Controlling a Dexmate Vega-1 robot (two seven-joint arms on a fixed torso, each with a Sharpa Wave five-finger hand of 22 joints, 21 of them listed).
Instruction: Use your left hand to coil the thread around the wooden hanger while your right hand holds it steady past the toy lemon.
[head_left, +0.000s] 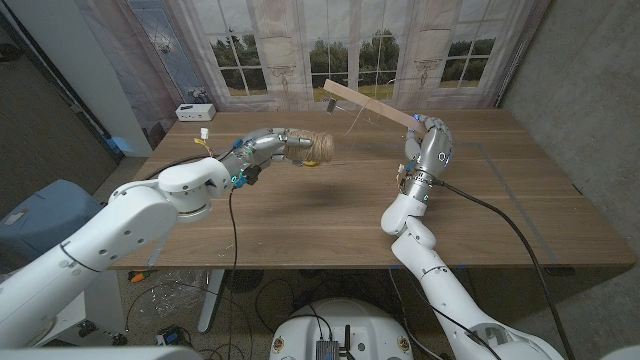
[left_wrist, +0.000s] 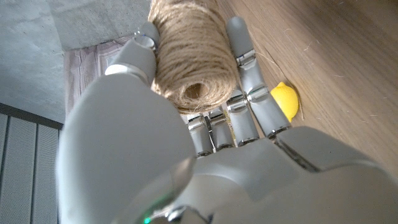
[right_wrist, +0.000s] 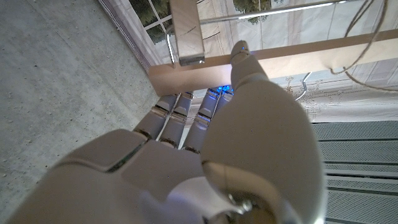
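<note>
A small white box (head_left: 194, 111) sits at the wooden table's (head_left: 330, 215) far left corner. The left hand (head_left: 272, 146) grasps a tan jute thread spool (head_left: 318, 149) beside a yellow toy lemon (left_wrist: 285, 99); the right hand (head_left: 428, 140) grips the flat wooden hanger (head_left: 365, 103), raised above the table

toy lemon (left_wrist: 286, 101): partly hidden behind left robot hand (left_wrist: 205, 149) | thread strand: too thin to trace
</note>
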